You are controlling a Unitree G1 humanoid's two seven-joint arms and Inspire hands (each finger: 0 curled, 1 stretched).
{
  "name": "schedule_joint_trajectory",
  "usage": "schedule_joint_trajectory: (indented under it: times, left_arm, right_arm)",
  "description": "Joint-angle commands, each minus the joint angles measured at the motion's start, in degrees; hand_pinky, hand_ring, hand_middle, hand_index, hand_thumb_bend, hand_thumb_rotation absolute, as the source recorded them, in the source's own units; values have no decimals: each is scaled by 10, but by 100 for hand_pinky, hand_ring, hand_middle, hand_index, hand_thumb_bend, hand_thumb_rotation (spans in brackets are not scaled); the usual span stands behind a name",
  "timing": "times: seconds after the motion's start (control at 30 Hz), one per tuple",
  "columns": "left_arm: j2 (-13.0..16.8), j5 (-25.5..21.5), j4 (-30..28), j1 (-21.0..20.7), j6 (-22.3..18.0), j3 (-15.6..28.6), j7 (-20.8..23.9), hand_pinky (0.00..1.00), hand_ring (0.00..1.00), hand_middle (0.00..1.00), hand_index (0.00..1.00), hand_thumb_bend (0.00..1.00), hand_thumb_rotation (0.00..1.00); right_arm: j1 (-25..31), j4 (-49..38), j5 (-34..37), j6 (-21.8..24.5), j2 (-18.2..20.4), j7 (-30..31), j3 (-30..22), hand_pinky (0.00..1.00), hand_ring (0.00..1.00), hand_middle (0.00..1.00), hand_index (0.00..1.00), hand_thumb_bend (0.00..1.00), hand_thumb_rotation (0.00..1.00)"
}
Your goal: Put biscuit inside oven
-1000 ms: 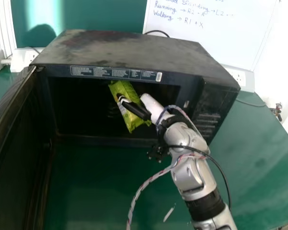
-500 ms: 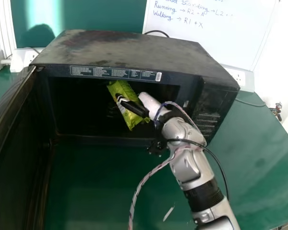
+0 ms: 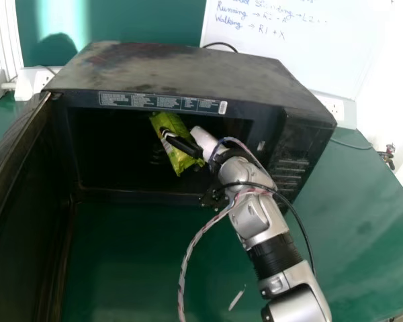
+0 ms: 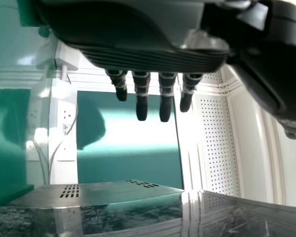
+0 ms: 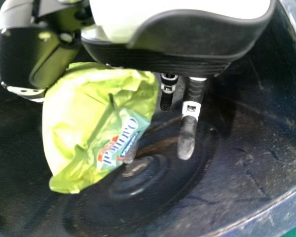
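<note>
On the green table (image 3: 363, 221), in the black oven (image 3: 188, 74), the right hand (image 3: 208, 142) pinches a wrinkly, yellow-green biscuit bag (image 5: 84, 113). The left hand (image 4: 138, 57) is empty, fingers straight.

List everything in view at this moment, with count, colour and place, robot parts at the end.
biscuit packet: one, yellow-green, in the right hand, inside the oven
microwave oven: one, black, on the table
oven door: one, dark, swung open at the head view's left
turntable: one, dark, on the oven floor
table: one, green, under the oven
whiteboard: one, white, behind the oven
socket panels: two, white, behind the oven, left and right
right hand: one, white and black, pinching the packet
left hand: one, black and grey, in the left wrist view, fingers straight
</note>
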Motion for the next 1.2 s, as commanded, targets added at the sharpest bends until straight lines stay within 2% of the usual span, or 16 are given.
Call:
schedule_joint_trajectory:
  times: [0.0, 0.4, 0.6, 0.7, 0.8, 0.93, 1.17]
  left_arm:
    - [1, -4, -3, 9, 2, 2, 0, 100, 91, 93, 99, 100, 100]
    - [-4, -8, -22, 22, 7, 2, 3, 100, 91, 93, 99, 100, 100]
    - [-5, -9, -28, 25, 9, 1, 5, 100, 91, 93, 100, 100, 100]
    - [-5, -9, -26, 24, 8, 2, 4, 100, 91, 94, 100, 100, 100]
    - [-6, -7, -30, 26, 10, 2, 6, 100, 91, 94, 100, 100, 100]
    - [-7, -9, -33, 29, 9, 1, 7, 100, 91, 94, 100, 100, 100]
    - [-8, -8, -36, 32, 7, 2, 7, 100, 91, 93, 100, 100, 100]
  right_arm:
    - [-29, 25, 2, -21, 7, -14, -1, 23, 29, 38, 48, 52, 13]
    - [-72, 121, 1, -85, 9, -21, 2, 33, 39, 45, 48, 52, 14]
    - [-82, 145, 0, -93, 12, -29, 2, 29, 35, 43, 48, 52, 14]
    - [-87, 158, -3, -99, 13, -34, 5, 33, 39, 46, 48, 52, 14]
    - [-90, 165, -2, -106, 14, -39, 3, 33, 38, 46, 48, 52, 14]
    - [-95, 175, 1, -100, 19, -46, -2, 30, 35, 42, 48, 52, 14]
    - [-96, 178, 4, -94, 25, -60, -6, 30, 36, 42, 48, 52, 14]
